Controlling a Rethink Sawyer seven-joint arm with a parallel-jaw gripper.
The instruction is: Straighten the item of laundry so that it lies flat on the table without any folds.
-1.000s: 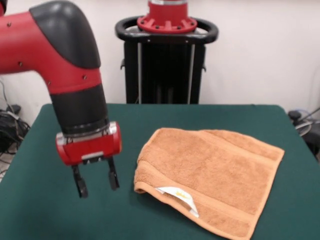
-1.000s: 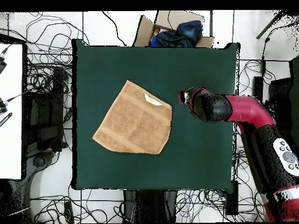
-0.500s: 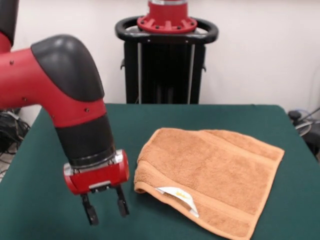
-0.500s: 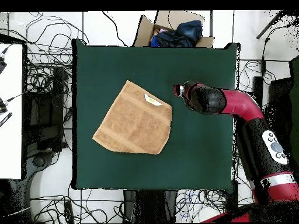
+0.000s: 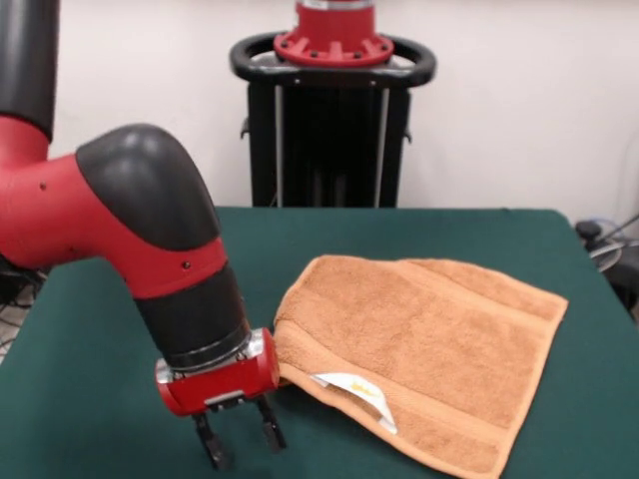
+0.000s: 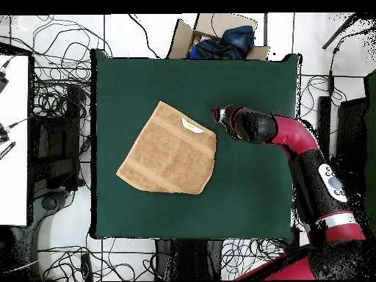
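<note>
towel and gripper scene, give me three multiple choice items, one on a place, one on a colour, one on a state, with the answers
1. Where is the gripper relative to the towel in the front view?
A. directly above the towel's middle
B. just off the towel's left edge, low over the table
C. far behind it, by the pedestal

2. What colour is the table covering?
A. dark green
B. grey
C. white

3. How does the towel lie?
A. crumpled in a ball
B. hanging from the gripper
C. folded over on itself, with a white tag showing at the near edge

Answers:
1 B, the jaws hang beside the towel's left corner, not over it.
2 A, green cloth shows all around the towel.
3 C, a doubled edge shows along the near side, with the tag peeking out.
</note>
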